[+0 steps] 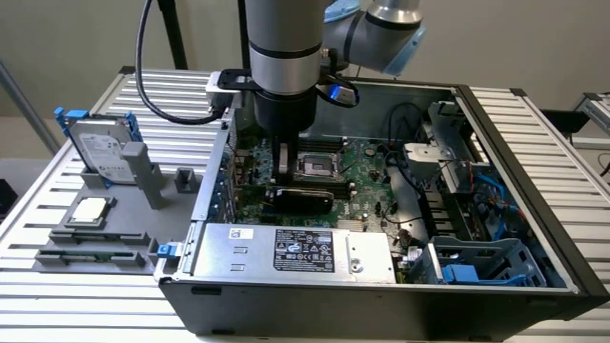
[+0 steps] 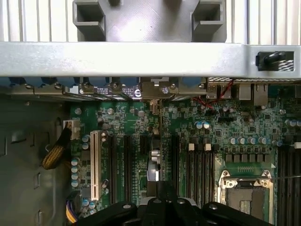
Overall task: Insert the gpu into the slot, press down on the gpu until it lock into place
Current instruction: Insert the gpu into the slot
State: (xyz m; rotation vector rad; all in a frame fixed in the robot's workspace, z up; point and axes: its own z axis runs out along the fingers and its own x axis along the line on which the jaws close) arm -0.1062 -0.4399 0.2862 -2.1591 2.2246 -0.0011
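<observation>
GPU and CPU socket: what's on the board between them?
In the wrist view, parallel black memory slots run between the gpu, seen edge-on, and the CPU socket.

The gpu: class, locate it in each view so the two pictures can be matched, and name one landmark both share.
Exterior view: the gpu is the black card on the motherboard, directly under the hand.
Wrist view: the gpu is seen edge-on, a thin dark line running out from the hand.
Shared landmark: the square silver CPU socket beside it.
</observation>
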